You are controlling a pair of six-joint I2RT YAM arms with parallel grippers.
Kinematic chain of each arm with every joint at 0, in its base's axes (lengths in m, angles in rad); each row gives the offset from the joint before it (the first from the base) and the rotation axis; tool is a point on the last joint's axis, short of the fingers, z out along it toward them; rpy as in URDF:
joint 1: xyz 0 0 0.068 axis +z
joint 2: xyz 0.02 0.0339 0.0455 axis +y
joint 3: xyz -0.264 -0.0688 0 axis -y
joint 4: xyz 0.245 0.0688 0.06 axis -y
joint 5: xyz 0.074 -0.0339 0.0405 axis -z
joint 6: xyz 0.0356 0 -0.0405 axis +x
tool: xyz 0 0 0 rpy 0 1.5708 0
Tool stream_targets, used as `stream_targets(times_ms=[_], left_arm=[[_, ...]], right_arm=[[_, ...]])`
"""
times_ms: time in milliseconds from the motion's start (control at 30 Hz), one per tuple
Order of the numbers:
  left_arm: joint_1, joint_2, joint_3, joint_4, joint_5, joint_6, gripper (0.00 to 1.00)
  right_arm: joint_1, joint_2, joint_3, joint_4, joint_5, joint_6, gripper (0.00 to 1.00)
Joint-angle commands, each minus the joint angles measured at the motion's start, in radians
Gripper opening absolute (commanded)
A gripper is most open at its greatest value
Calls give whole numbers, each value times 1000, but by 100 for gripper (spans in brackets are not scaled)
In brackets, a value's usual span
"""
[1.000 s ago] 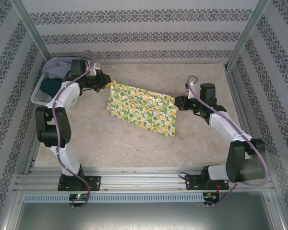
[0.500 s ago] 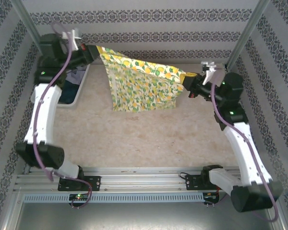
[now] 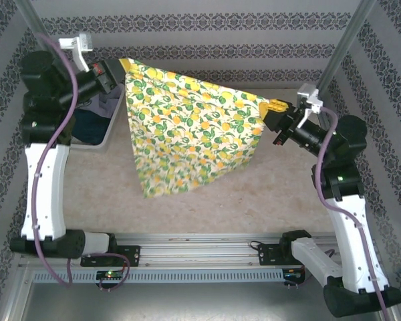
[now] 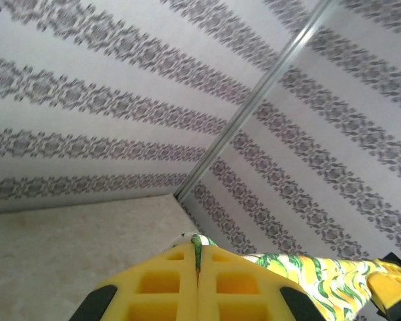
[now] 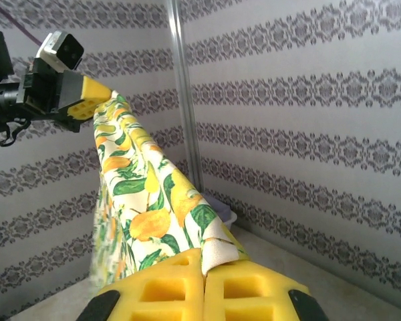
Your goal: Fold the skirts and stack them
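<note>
White basket (image 3: 100,144) at the beige table's (image 3: 207,207) far-left corner

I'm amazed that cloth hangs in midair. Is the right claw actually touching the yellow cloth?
Touching. The right wrist view shows the right gripper shut on a corner of the yellow cloth, cloth pinched between its fingers.

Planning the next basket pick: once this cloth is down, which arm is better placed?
Likely left: the left end effector, gripping the yellow cloth, is by the basket; the right end effector is across the table.
</note>
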Motion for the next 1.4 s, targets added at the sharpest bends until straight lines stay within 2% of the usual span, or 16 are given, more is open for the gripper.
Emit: stream_targets(times_ms=[0,133,267,433,533,600,667,733,767,800,867,967,1000,1100,1200,1367], left_arm=[[1,149,21,-15,-35,18,0],[1,379,55,16,19,16,0],[2,656,90,82,39,12,0],[0,1009,280,71,-4,29,0],[0,1146,383,41,-61,49,0],[0,1217,452,0,-91,67,0],[0,1251,474,-11,-110,73,2],[1,1263,480,-12,-136,74,13],[2,1261,483,-15,-137,71,27],[2,1253,490,-20,-131,69,36],[1,1216,487,-23,-112,72,48],[0,1108,445,-38,-136,86,78],[-4,1054,418,-45,-158,96,98],[-11,872,265,-56,-269,121,100],[-17,648,5,-40,-408,105,100],[-25,241,-510,6,-586,26,100]], right_arm=[[1,111,7,-28,57,-43,2],[5,322,1,-13,67,-79,2],[9,605,37,32,104,-109,2],[5,954,209,52,164,-81,1],[7,1085,307,42,172,-57,3],[8,1140,356,18,203,-58,6],[7,1179,392,-5,231,-65,15],[4,1206,420,-35,283,-63,25],[2,1208,424,-36,305,-53,30],[2,1203,420,-33,331,-48,34],[2,1169,403,-35,390,-37,43],[1,1083,347,-48,464,-13,73],[1,1046,320,-59,483,-3,96],[1,913,206,-88,572,30,98],[-5,756,49,-146,637,95,98],[-8,508,-223,-264,533,258,98]])
